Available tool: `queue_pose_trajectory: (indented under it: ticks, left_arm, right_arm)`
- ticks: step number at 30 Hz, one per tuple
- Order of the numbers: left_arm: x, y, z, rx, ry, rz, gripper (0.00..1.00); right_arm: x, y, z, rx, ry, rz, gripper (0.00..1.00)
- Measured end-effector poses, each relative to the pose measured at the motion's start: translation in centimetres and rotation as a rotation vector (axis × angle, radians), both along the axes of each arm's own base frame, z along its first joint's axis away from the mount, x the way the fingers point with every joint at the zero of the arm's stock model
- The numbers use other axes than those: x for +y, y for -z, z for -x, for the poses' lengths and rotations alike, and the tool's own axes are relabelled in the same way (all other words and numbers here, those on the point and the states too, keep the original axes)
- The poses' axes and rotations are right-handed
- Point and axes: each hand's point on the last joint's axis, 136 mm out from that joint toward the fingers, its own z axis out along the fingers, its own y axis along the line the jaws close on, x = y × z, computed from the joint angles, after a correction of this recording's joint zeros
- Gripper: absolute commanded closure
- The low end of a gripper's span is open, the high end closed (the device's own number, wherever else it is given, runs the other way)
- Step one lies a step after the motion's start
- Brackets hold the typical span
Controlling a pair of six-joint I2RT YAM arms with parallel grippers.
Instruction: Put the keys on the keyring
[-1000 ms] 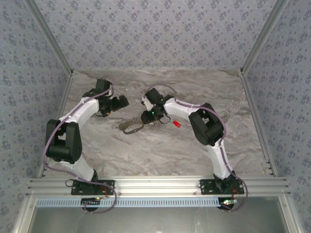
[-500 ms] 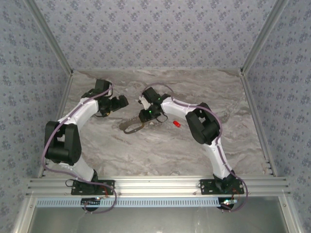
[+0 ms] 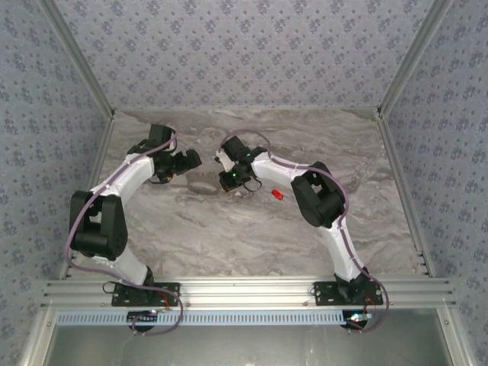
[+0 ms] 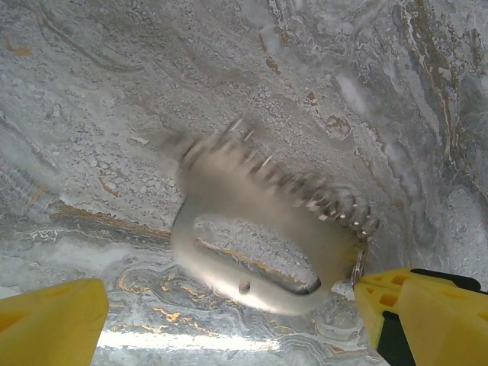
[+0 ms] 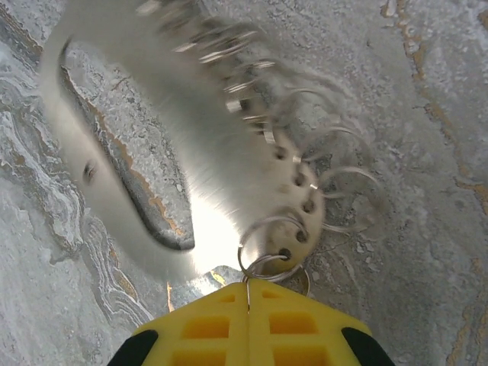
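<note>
keyring [image 3: 201, 187]: faint grey-brown loop in the top view, low contrast on the marble. lies left of centre in the far half of the table [image 3: 252, 236], between the two grippers.

left wrist view: keyring [image 4: 244, 194] blurred; pale metal loop, elongated, with a row of small wire rings along its upper edge. right wrist view: keyring [image 5: 229, 191] blurred too; flat band with a line of holes, and a thin ring through each hole that can be made out.

right gripper [image 3: 227, 181]: at the keyring's right end. its yellow fingers [image 5: 213, 324] are pressed together, and one small ring of the keyring is caught in the seam of the gripper [image 5: 248, 293].

left gripper [image 3: 191, 160]: beyond the keyring and apart from it. jaws stand wide, holding nothing; the keyring shows between them in its wrist camera [image 4: 229, 309].

key [image 3: 278, 195]: tiny red piece on the marble, right of the right gripper, near that arm's forearm, apart from the keyring.

edges: patterned walls [image 3: 244, 53] on the far, left and right sides; metal rail [image 3: 244, 290] along the near edge. open marble between the arms toward the rail and across the right half. keyring well clear of every wall.
</note>
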Motion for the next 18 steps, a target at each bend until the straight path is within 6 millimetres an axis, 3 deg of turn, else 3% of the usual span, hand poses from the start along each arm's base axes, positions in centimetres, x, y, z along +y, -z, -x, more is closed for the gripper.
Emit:
queue_pose_trajectory:
  ticks: [4, 16, 18]
  left_arm:
    - [0.0, 0.0, 0.0, 0.0, 0.0, 0.001, 0.02]
    - [-1.0, -0.5, 0.3, 0.002, 0.022, 0.045, 0.02]
    - [-1.2, -0.6, 0.5, 0.001, 0.025, 0.05, 0.02]
  right_arm:
    - [-0.6, 0.1, 0.3, 0.008, 0.004, 0.013, 1.0]
    - [-4.7, 0.6, 3.5, 0.095, 0.025, 0.038, 1.0]
    - [-5.3, 0.7, 3.8, 0.106, 0.033, 0.038, 0.89]
